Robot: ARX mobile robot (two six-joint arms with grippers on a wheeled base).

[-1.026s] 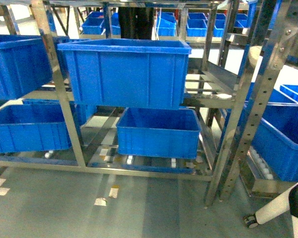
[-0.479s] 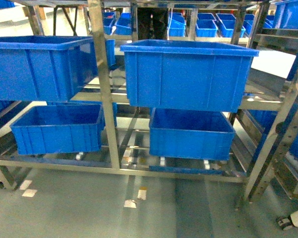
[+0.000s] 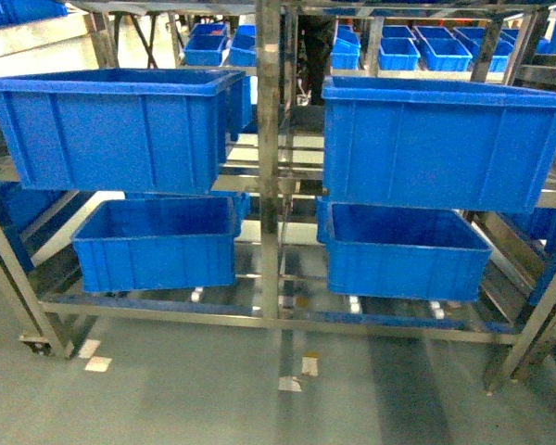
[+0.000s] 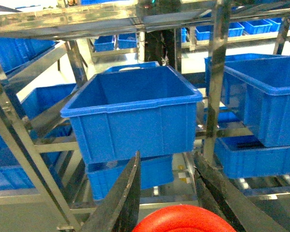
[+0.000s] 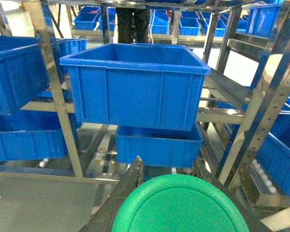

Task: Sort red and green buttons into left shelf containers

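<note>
Gripping the red button (image 4: 183, 221), my left gripper (image 4: 166, 193) has its dark fingers (image 4: 121, 198) closed on either side of the wide red cap. My right gripper (image 5: 166, 193) is clamped the same way on the green button (image 5: 181, 205). Ahead stands the steel shelf (image 3: 269, 185), its upright post between two deep blue containers, the left container (image 3: 116, 125) and the right container (image 3: 445, 139), on the upper level. Two shallower blue crates (image 3: 157, 246) sit beneath them.
</note>
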